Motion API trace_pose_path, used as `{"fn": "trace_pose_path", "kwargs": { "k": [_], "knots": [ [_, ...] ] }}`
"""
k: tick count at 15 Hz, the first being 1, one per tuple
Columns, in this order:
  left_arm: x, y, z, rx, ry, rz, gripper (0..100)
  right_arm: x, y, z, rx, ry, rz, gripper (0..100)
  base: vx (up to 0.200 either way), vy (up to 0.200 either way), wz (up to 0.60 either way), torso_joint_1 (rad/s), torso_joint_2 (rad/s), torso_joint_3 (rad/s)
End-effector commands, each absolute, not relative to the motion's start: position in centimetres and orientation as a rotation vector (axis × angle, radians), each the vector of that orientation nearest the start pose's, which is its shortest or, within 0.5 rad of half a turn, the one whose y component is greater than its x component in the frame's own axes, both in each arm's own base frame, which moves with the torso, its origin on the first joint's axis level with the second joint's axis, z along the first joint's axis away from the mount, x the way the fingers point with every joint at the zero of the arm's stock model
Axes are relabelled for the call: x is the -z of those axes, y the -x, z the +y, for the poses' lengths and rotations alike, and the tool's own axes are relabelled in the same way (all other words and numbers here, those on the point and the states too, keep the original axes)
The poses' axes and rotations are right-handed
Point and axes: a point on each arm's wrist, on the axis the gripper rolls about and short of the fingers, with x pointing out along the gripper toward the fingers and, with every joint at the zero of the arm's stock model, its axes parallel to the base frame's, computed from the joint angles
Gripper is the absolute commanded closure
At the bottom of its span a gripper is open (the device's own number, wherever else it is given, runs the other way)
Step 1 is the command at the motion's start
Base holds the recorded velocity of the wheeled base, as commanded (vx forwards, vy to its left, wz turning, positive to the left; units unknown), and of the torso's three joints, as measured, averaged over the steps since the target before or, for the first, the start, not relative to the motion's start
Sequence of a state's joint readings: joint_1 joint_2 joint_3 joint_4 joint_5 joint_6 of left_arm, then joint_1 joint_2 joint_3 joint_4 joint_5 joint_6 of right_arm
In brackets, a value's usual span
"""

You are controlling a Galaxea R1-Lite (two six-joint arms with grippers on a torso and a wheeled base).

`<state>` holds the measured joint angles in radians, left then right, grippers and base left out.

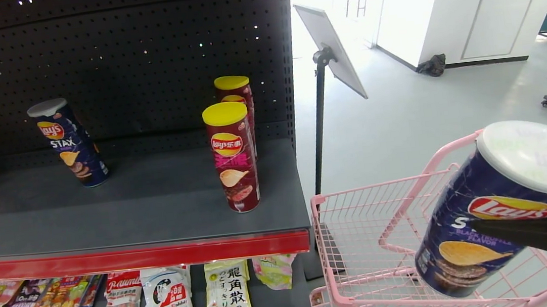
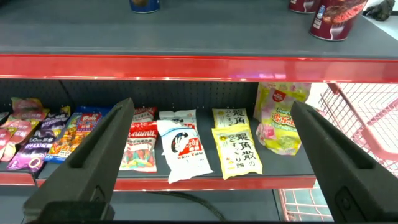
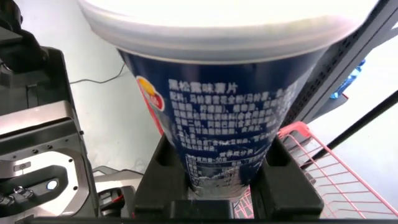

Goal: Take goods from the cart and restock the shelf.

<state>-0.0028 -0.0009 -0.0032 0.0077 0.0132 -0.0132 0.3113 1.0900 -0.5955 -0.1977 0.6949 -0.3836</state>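
A glossy blue cylindrical can (image 1: 493, 212), white-lidded, is clamped tilted in the right gripper (image 3: 221, 183) at 4 o'clock, above the pink wire cart (image 1: 358, 190); the left gripper (image 2: 211, 109) is spread wide before the lower shelf (image 2: 205, 183).

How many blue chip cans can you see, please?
2: one blue can stands on the upper shelf; the other blue can is gripped by the right claw above the pink cart.

The left jaws gape, the right jaws clamp.
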Motion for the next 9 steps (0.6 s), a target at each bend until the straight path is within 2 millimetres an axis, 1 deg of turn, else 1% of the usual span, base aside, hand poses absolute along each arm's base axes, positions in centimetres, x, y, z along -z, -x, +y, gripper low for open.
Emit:
{"fn": "trace_pose_path", "kwargs": {
  "k": [1,4,8,9],
  "knots": [
    [-7.55,2.30,0.04,-0.011,0.014,0.005,0,-21.95,-12.92,5.64,-1.027,0.291,0.110,100,0.000,0.000,0.00,0.000,0.00,0.000],
    [-7.55,2.30,0.04,-0.011,0.014,0.005,0,-21.62,-12.65,5.53,-1.013,0.294,0.119,100,0.000,0.000,0.00,0.000,0.00,0.000],
    [-7.55,2.30,0.04,-0.011,0.014,0.005,0,-21.74,-12.70,5.53,-0.994,0.299,0.118,100,0.000,0.000,0.00,0.000,0.00,0.000],
    [-7.55,2.30,0.04,-0.011,0.014,0.005,0,-21.84,-12.40,5.43,-0.993,0.298,0.109,100,0.000,0.000,0.00,0.000,0.00,0.000]
  ]
}}
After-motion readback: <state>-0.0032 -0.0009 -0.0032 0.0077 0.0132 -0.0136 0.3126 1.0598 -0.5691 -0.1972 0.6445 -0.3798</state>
